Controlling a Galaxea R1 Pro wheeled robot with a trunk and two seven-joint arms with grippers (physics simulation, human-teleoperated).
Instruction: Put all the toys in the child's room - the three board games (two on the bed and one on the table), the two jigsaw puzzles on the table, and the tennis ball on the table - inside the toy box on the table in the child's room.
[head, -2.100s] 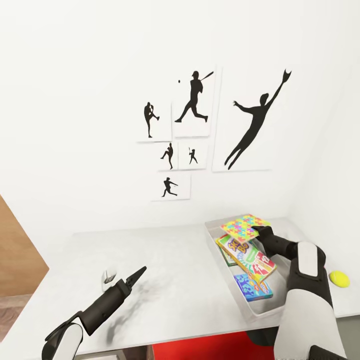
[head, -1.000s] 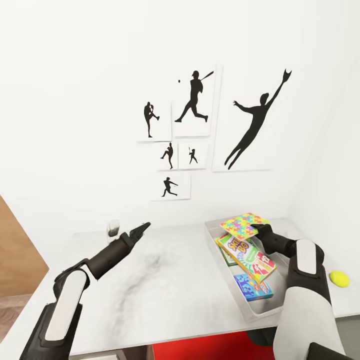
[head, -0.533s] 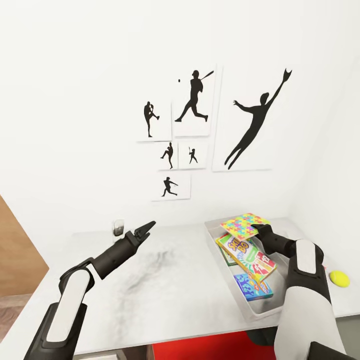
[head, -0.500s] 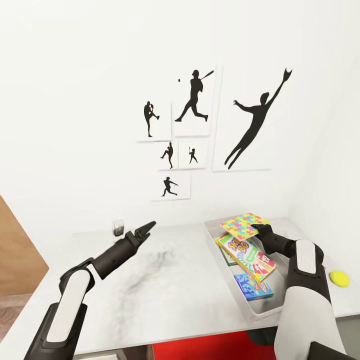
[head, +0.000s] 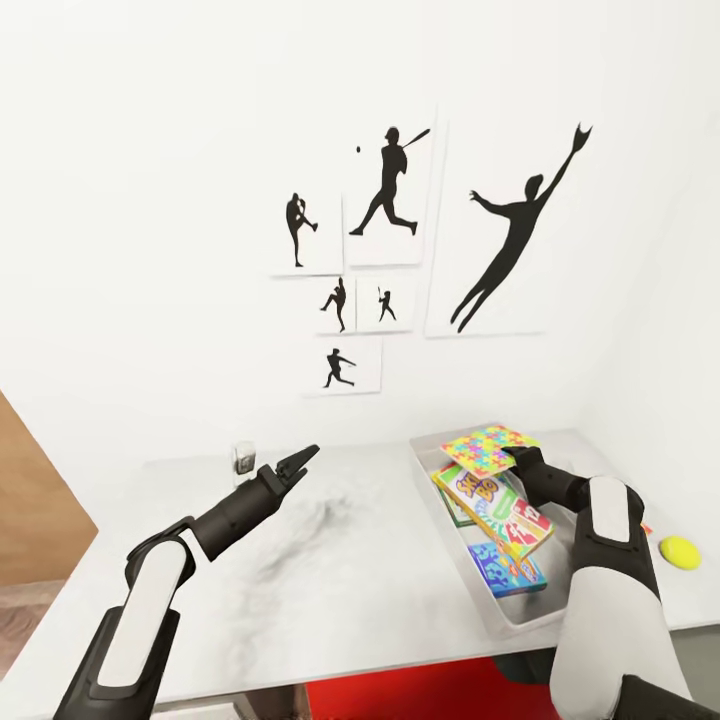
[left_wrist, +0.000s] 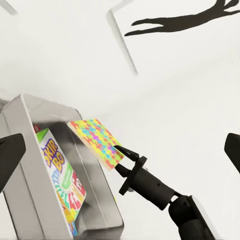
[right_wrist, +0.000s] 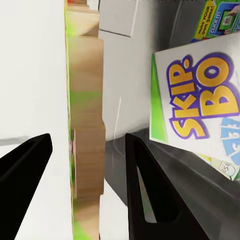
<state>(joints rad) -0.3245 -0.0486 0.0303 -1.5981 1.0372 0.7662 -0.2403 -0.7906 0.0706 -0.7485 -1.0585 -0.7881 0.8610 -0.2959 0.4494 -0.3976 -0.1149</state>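
Overhead: pale grey worktop (head: 340, 560) running to the white wall, silhouette pictures (head: 420, 240) hung above.

Toy box (head: 440, 515) seated on the worktop toward the wall end, light grey, open-topped, rim seen also from the left wrist (left_wrist: 15, 150). Inside the toy box: yellow-green "Skip-Bo" board game (head: 492, 505) lying tilted over another game, light blue board game (head: 505, 570) at the end of the toy box farther from the wall. Same Skip-Bo board game legible from both wrists (left_wrist: 60, 175) (right_wrist: 200, 105).

Right gripper (head: 512, 458) over the wall end of the toy box, fingers clenched on one edge of a jigsaw puzzle (head: 488, 447). Jigsaw puzzle held above the toy box, tilted, clear of the games below; confirmed from the left wrist (left_wrist: 97, 142), right gripper (left_wrist: 121, 152) pinching its lower corner. Edge-on from the right wrist (right_wrist: 85, 125), between the two fingers (right_wrist: 150, 195); contact with both not clear there.

Left gripper (head: 302, 462) raised above bare worktop, well apart from the toy box, pointing toward it, fingers spread, nothing held.

Small grey-white object (head: 243, 457) on the worktop by the wall, beyond the left gripper; identity not determinable.

Tennis ball (head: 679, 552) on the worktop outside the toy box, beyond the right arm.
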